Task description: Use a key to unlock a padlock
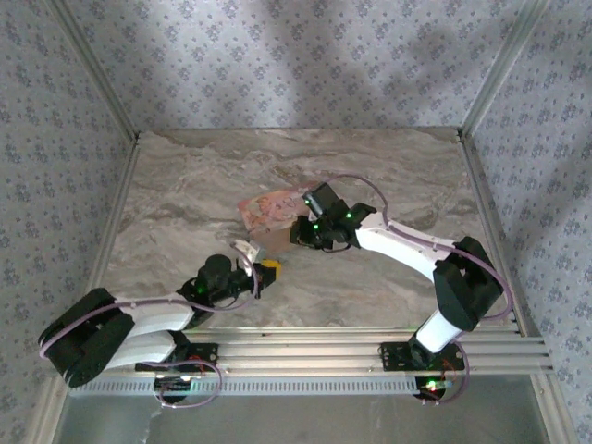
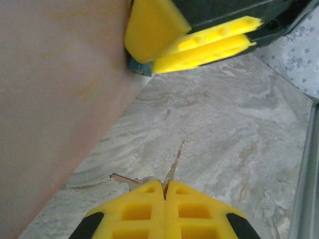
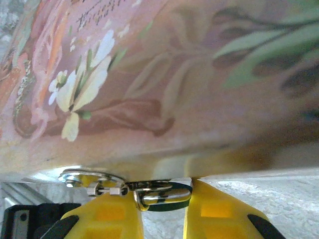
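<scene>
Jaws clamped: left gripper (image 2: 164, 186) on key (image 2: 175, 162) (right (image 3: 162, 193), padlock (image 2: 140, 68)).

Box (image 1: 266, 209) mid table (image 1: 185, 199), padlock (image 2: 136, 66) against its side — within right gripper (image 1: 300, 237), key (image 2: 175, 158) in left gripper (image 1: 270, 269) just nearer

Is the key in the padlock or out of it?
Out: the key juts from the shut left hand, apart from the padlock.

Left claw (image 2: 164, 191) pinching a key (image 2: 175, 162) over the marble table (image 2: 224, 124).
Its yellow pads meet on the key, blade pointing away; a second key (image 2: 124, 180) pokes out leftward. Beyond, the right claw (image 2: 169, 47) grips a small teal padlock (image 2: 138, 67) beside the pink box (image 2: 55, 109).
</scene>
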`<action>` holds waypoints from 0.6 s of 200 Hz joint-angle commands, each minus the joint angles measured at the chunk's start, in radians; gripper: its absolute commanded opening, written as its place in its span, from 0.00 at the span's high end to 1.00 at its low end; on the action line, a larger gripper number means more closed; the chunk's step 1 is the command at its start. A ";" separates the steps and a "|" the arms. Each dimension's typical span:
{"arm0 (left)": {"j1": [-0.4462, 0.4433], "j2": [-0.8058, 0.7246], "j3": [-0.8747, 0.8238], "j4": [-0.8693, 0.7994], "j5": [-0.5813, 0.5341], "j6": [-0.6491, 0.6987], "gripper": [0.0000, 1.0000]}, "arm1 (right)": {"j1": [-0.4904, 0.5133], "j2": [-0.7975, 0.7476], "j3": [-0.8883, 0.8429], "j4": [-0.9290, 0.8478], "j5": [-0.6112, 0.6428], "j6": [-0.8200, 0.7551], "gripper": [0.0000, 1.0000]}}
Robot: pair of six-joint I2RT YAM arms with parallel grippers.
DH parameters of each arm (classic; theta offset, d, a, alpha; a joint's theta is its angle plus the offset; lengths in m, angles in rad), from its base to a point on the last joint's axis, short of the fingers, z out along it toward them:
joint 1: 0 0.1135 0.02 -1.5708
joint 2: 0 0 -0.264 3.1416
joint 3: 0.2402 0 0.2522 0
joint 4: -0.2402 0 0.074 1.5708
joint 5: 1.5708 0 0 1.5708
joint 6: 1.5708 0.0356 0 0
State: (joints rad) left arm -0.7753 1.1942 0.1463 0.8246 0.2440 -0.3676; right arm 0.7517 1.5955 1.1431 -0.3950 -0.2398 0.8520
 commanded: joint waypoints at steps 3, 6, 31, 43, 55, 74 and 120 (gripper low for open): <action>-0.005 0.005 0.008 0.117 -0.036 -0.001 1.00 | -0.014 -0.037 0.032 0.070 -0.077 0.053 1.00; -0.004 0.005 0.010 0.116 -0.037 0.001 1.00 | -0.014 -0.037 0.033 0.070 -0.080 0.055 1.00; 0.012 0.015 0.034 0.111 -0.021 0.007 1.00 | -0.019 -0.040 0.038 0.067 -0.105 0.074 1.00; 0.025 0.027 0.039 0.120 -0.011 0.004 1.00 | -0.021 -0.041 0.037 0.068 -0.116 0.085 1.00; 0.044 0.047 0.041 0.141 0.005 -0.007 1.00 | -0.022 -0.041 0.034 0.073 -0.119 0.096 1.00; 0.064 0.089 0.044 0.193 0.033 -0.027 1.00 | -0.022 -0.046 0.035 0.082 -0.122 0.115 1.00; 0.078 0.183 0.053 0.324 0.080 -0.067 1.00 | -0.015 -0.058 0.015 0.111 -0.116 0.165 1.00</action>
State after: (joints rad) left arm -0.7063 1.3491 0.1669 1.0161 0.2779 -0.4030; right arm 0.7341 1.5936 1.1431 -0.3477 -0.3195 0.9649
